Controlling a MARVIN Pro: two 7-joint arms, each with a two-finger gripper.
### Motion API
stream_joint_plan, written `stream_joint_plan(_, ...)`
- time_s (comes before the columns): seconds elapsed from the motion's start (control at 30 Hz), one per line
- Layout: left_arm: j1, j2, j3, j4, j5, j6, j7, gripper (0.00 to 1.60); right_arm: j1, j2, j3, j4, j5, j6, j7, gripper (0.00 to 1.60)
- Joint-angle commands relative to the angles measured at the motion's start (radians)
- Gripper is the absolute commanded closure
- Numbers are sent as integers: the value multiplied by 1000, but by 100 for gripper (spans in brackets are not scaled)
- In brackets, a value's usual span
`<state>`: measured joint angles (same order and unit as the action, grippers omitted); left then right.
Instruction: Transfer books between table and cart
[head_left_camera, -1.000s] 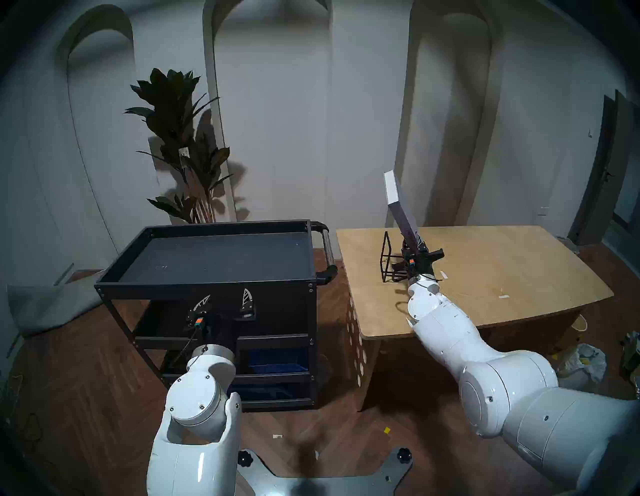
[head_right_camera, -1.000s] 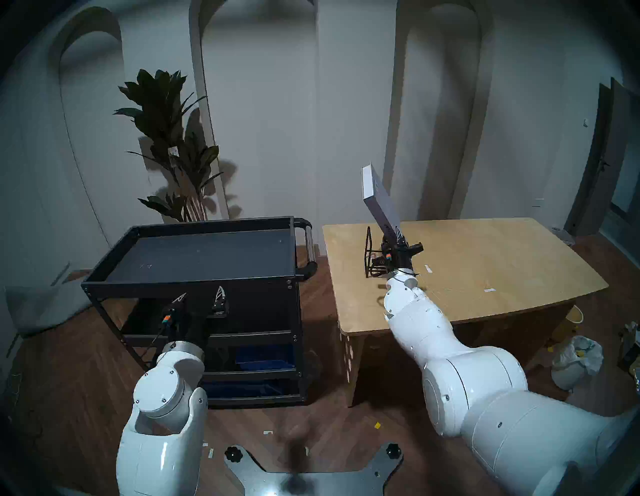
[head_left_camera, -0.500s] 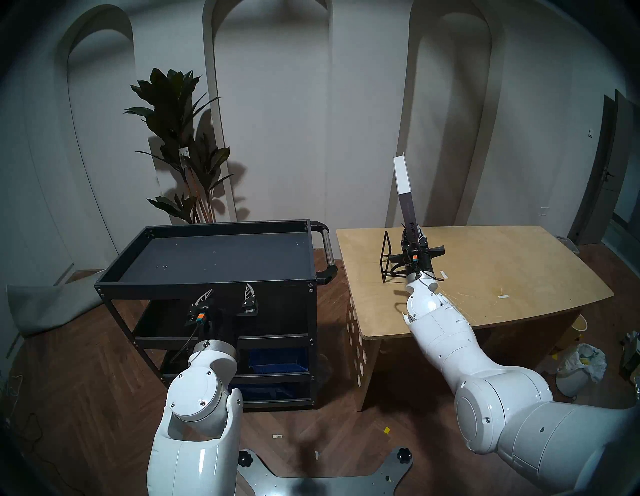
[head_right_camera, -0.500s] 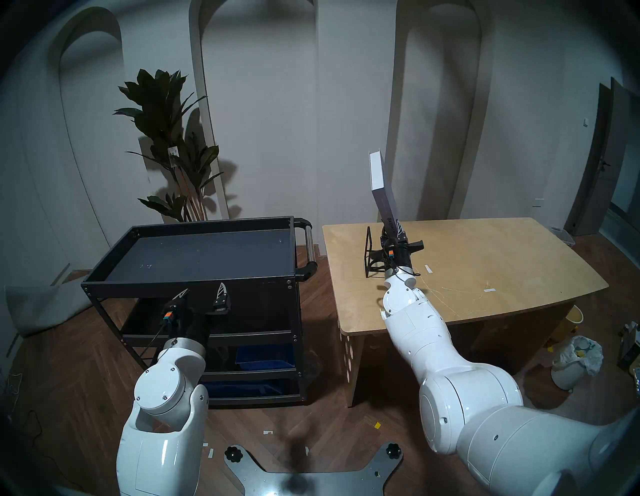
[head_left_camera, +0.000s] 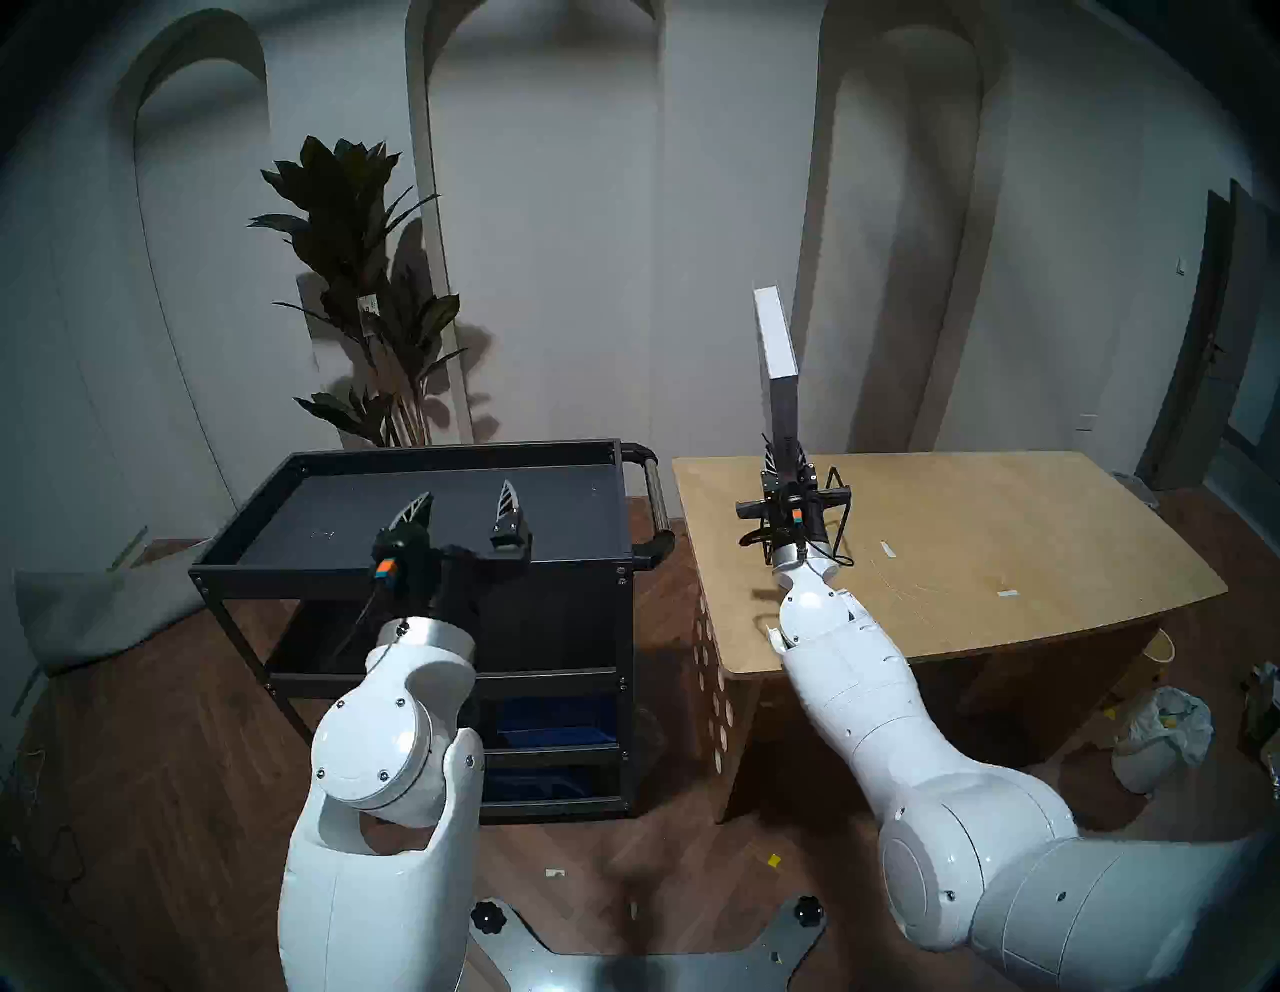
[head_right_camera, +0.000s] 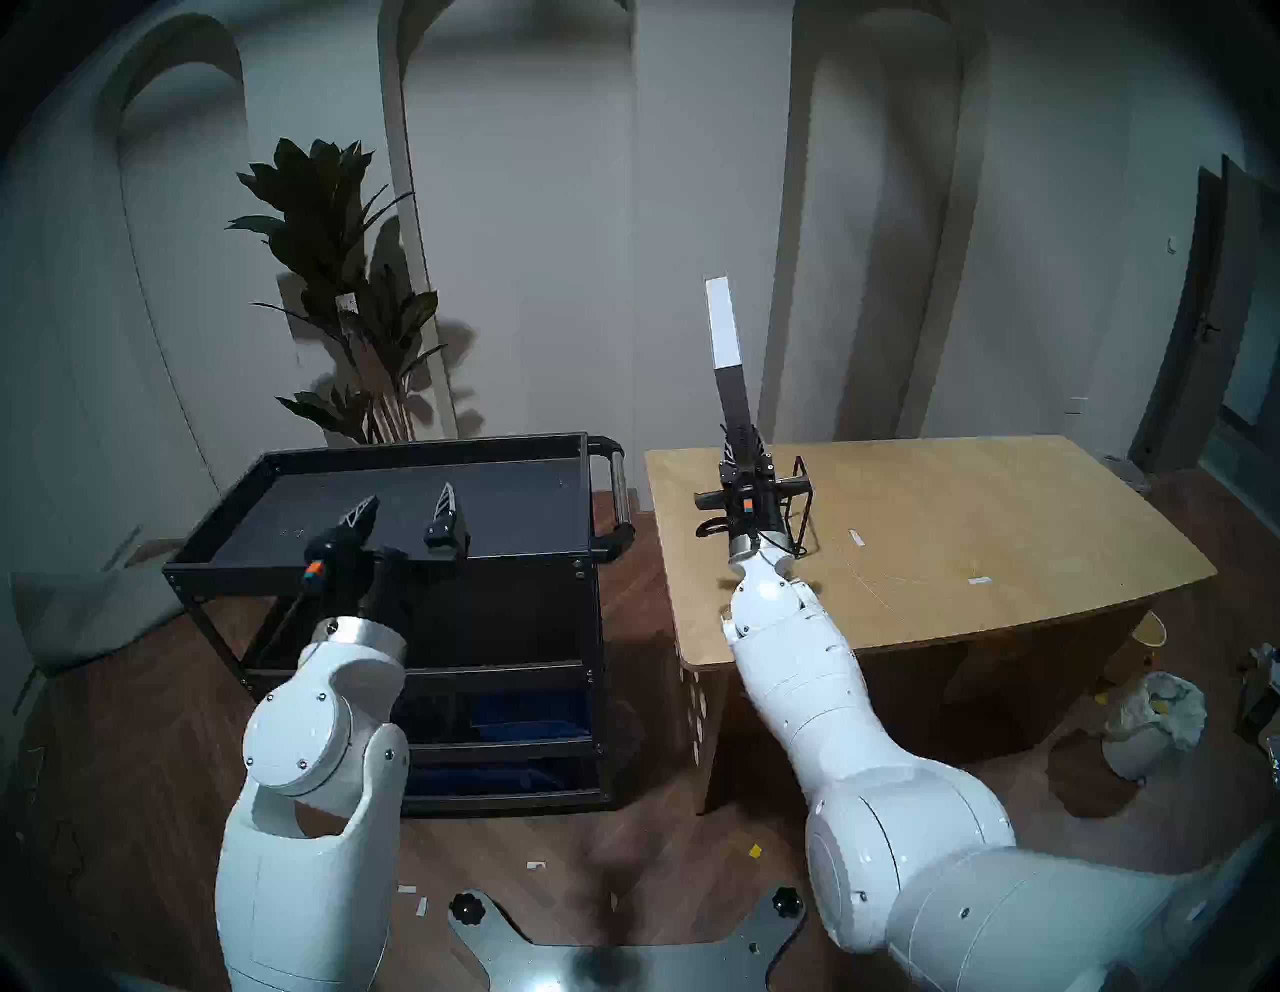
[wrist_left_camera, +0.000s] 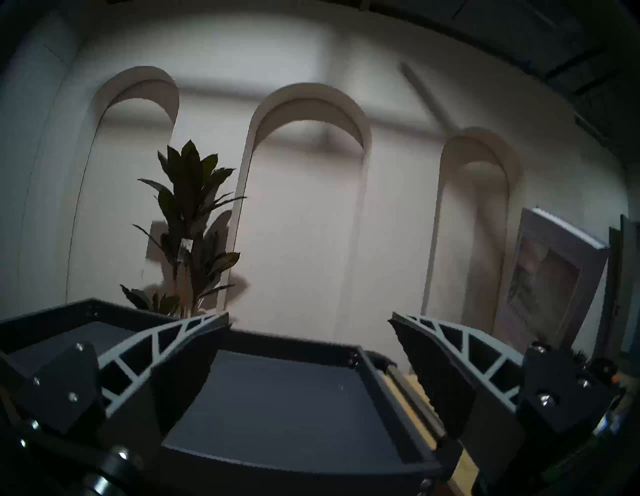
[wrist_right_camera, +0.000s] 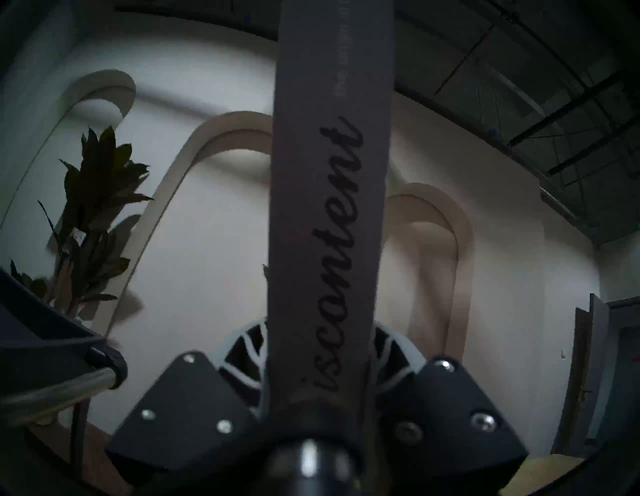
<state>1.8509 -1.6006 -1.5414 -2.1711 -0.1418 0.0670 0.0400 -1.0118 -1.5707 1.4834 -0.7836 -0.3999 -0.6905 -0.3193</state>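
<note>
a light plywood table (head_left_camera: 970, 554) fills the right half of the head view, its side panel of round holes facing a black cart (head_left_camera: 415, 512) at centre left, whose tray top lies bare and whose lower shelves hold blue bins (head_left_camera: 554, 720). a dark-leaved plant (head_left_camera: 360, 291) stands at upper left behind the cart, against a white wall with arched niches. two white arms reach in from the bottom edge.

just right of centre, the right gripper (head_left_camera: 784, 457) is clamped tight on the bottom end of a thin grey-lavender book (head_left_camera: 783, 409), holding it upright and clear above the table's left end, white page edges (head_left_camera: 774, 332) uppermost. in the right wrist view the spine (wrist_right_camera: 329, 207) runs straight up the middle of the frame, the dark script "iscontent" readable along it, with a ribbed fingertip (wrist_right_camera: 242, 360) pressed against each side of it near the bottom. a black wire rack (head_left_camera: 834, 512) sits on the table just behind that gripper, mostly hidden by it.

at centre left, the left gripper (head_left_camera: 464, 506) hangs over the near edge of the cart's tray with its jaws spread wide and nothing between them; the left wrist view shows both pale ribbed fingers (wrist_left_camera: 166, 343) well apart, framing the tray, with the book (wrist_left_camera: 554, 277) at the far right of that frame.
</note>
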Motion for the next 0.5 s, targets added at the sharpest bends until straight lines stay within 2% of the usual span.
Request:
stream_joint_plan(0.0,-37,1,16,-112,-86,26,-26,0,-36,-72,-23,-114,30,-7,15,160)
stream_joint_plan(0.23,-13,2,18,-172,-163,88,-48,0,-68,-129,-33,-196,67,52,15,160)
stream_joint_plan(0.33,-5,6,15,-198,-189,117,-59,0,-81,-153,-42,-240,78,99,18,160)
stream_joint_plan(0.47,2,29,23,-223,-172,126,-66,0,-95,-189,-61,-282,88,164,22,160)
